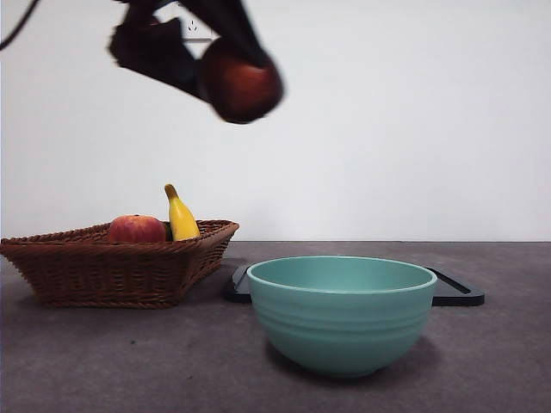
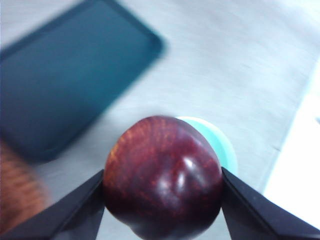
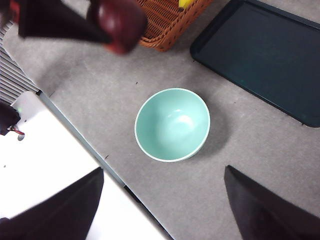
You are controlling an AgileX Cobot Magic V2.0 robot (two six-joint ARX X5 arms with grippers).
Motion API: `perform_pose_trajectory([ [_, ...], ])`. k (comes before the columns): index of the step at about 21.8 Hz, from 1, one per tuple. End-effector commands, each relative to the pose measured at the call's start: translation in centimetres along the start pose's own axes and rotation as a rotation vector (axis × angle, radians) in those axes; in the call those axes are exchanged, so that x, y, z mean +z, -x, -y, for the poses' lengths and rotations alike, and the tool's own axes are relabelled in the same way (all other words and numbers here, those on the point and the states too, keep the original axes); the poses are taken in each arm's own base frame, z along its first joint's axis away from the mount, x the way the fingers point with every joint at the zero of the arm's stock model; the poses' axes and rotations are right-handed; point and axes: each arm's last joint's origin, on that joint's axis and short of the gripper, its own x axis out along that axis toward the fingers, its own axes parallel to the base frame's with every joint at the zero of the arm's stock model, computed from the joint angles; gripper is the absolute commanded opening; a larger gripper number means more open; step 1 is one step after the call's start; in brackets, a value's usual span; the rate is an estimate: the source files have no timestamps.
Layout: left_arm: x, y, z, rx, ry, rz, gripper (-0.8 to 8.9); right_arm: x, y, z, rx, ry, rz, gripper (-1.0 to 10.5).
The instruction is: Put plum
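- You have no brand, label or readable writing on any object in these views.
- Your left gripper point(image 2: 162, 187) is closed on the plum point(image 2: 163, 175), one black jaw pressed to each side; the fruit hangs high in the air, its outline blurred in the front view.
- From the front, the plum point(image 1: 240, 79) sits above the gap between the wicker basket point(image 1: 116, 267) and the teal bowl point(image 1: 342, 310).
- Your right gripper point(image 3: 165, 200) hangs over the bowl with its jaws spread wide and nothing between them.
- The bowl point(image 3: 172, 125) stands apart from the basket and the dark tray point(image 3: 260, 55), with bare grey mat all around its rim.
- The basket holds a red-orange fruit point(image 1: 136, 229) and a banana point(image 1: 180, 217).
- Behind the table you see a plain white wall point(image 1: 413, 112).
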Motion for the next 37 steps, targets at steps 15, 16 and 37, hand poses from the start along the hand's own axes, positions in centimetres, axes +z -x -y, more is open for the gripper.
perform_pose_trajectory([
  [15, -1.8, -13.3, 3.9, 0.013, -0.223, -0.277, 2.67, 0.4, 0.2, -0.2, 0.004, -0.001, 0.012, 3.9],
  [16, -2.0, -13.8, 3.9, 0.019, -0.229, -0.290, 2.67, 0.4, 0.2, -0.2, 0.003, -0.002, 0.011, 3.9],
  [37, -1.8, -13.7, 4.8, 0.019, -0.271, -0.272, 4.03, 0.4, 0.2, -0.2, 0.003, -0.002, 0.011, 3.9],
])
